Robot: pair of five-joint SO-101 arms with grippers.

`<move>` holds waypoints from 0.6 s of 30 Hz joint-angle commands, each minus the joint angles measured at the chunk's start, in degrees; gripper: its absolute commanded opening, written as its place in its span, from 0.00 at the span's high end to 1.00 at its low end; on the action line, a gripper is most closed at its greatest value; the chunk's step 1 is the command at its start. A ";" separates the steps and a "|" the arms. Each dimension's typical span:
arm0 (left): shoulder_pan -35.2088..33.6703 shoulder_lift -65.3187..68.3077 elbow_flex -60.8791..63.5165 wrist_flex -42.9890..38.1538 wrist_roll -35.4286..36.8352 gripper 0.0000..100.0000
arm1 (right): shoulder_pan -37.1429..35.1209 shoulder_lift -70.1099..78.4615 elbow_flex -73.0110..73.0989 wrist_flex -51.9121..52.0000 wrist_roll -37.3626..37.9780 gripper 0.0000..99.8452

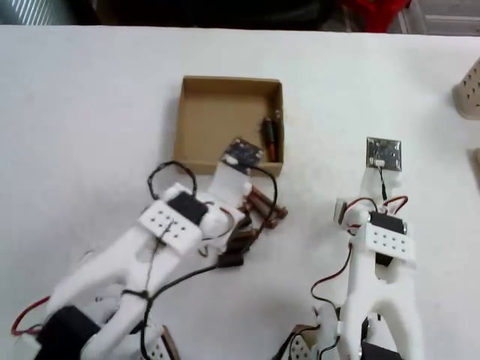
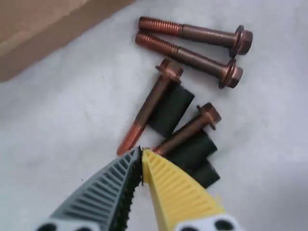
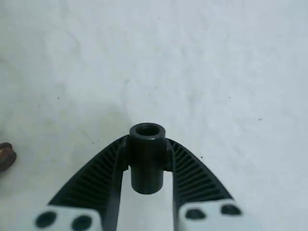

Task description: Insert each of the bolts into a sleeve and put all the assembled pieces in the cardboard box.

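Black cylindrical sleeve (image 3: 147, 168) sits pinched in right pincer (image 3: 147, 143), bore end clear past its tips, w/ left pincer (image 2: 141, 156) pressed together just short of the threaded tip of a copper flanged bolt (image 2: 150, 106), so best spread it, grip mid-shank, align w/ bore; brown cardboard box (image 1: 182, 120) wall close beyond, open white counter (image 1: 307, 195) btwn arms.

Bolts (image 2: 192, 33) and sleeves (image 2: 171, 110) crowd the table (image 1: 90, 112) beside the cardboard box (image 1: 214, 120); bare table surrounds the right hand (image 3: 147, 142).
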 commanded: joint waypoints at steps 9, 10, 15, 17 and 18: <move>-2.68 12.44 -5.54 -17.23 -17.58 0.93 | 0.13 -1.27 0.70 -4.35 -0.09 0.98; -3.30 13.05 -6.59 -16.62 -17.41 0.90 | 0.13 -1.27 0.70 -4.35 -0.09 0.98; -4.09 16.48 -10.90 -11.08 -17.67 0.80 | 0.13 -1.27 0.70 -4.44 -0.09 0.98; -3.74 17.45 -11.25 -10.55 -17.76 0.80 | 0.13 -1.27 0.70 -4.44 -0.09 0.98; -3.74 17.80 -11.25 -10.55 -17.85 0.80 | 0.13 -1.27 0.70 -4.70 -0.09 0.98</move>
